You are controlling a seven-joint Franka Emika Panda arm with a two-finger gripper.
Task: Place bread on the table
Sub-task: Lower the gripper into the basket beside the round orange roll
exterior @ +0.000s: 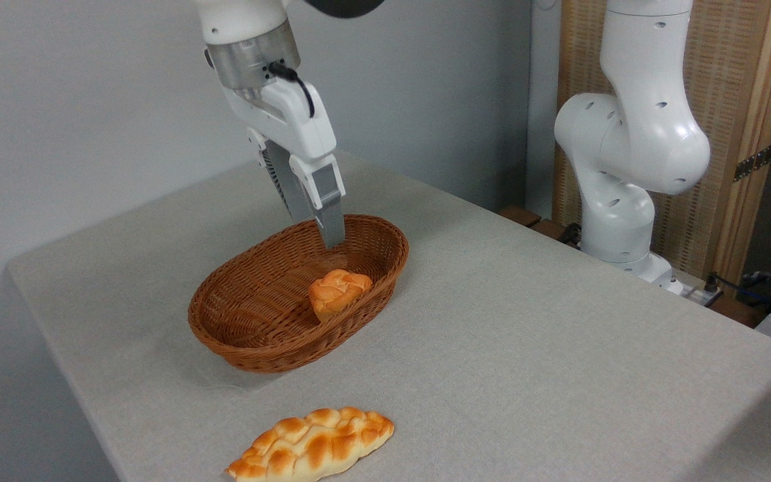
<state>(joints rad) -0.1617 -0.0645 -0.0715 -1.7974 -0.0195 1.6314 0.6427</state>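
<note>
Just left of frame centre, the bread (337,290) is sitting inside the wicker basket (245,335) on the table (559,348). Directly above it, not touching, the gripper (318,227) is hanging; its fingers overlap, so their spread is impossible to tell.

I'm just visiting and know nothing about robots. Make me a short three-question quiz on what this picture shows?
1. True or false: the small round bun lies inside the wicker basket.
2. Which item rests directly on the table? A) the braided loaf B) the small round bun C) a cup
3. Fill in: the gripper hangs ____ the basket, touching no bread.

Key: 1 true; 2 A; 3 above
</note>
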